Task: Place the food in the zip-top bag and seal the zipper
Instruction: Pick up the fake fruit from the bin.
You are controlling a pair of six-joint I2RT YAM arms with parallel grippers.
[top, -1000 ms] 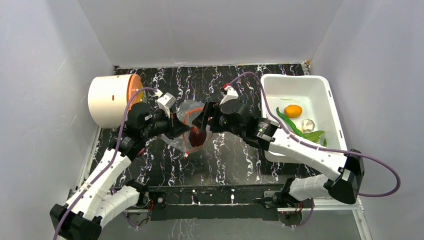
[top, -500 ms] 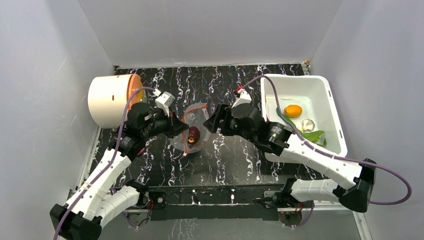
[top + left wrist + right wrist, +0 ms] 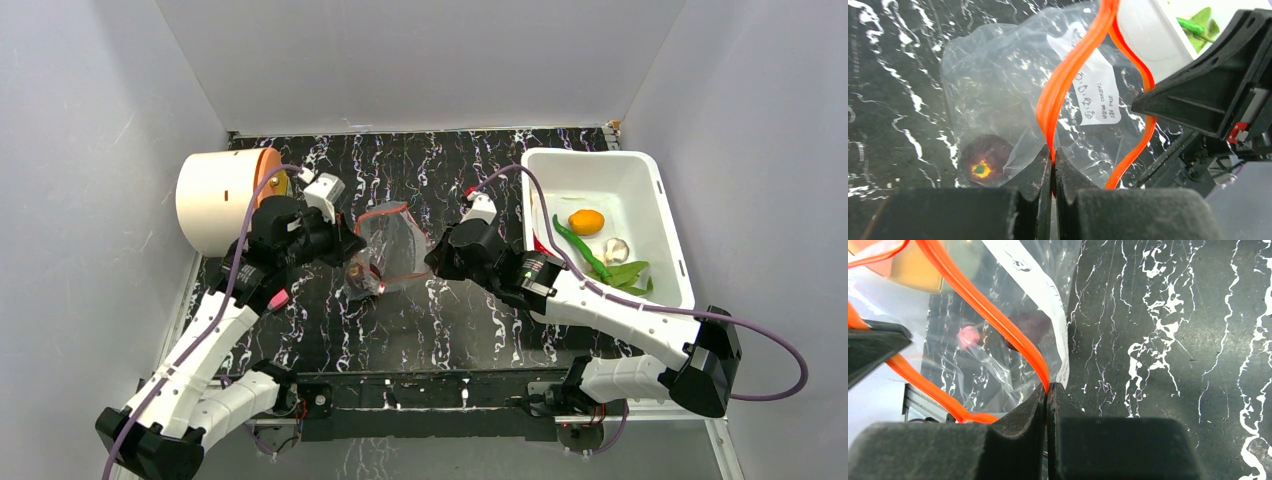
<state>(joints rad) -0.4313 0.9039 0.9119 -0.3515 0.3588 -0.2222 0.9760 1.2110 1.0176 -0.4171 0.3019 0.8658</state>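
Observation:
The clear zip-top bag (image 3: 395, 245) hangs between my two grippers over the black marble table, its mouth spread open. My left gripper (image 3: 1053, 156) is shut on the orange-red zipper (image 3: 1068, 75) at the mouth's left side. On the opposite edge of that strip my right gripper (image 3: 1048, 388) is shut too. A dark maroon round fruit (image 3: 984, 162) lies inside the bag, low at its left end (image 3: 357, 272). The orange fruit (image 3: 586, 221), whitish garlic piece (image 3: 616, 248) and green pepper (image 3: 590, 255) lie in the white bin (image 3: 640, 170).
A cream cylinder with an orange rim (image 3: 215, 200) lies on its side at the back left, close behind my left arm. The white bin stands at the right, against my right forearm. Grey walls enclose the table on three sides.
My right gripper left the maroon fruit in the bag, drew back to the right, then came in and shut on the zipper's right edge. The bag shifted and its mouth spread wider.

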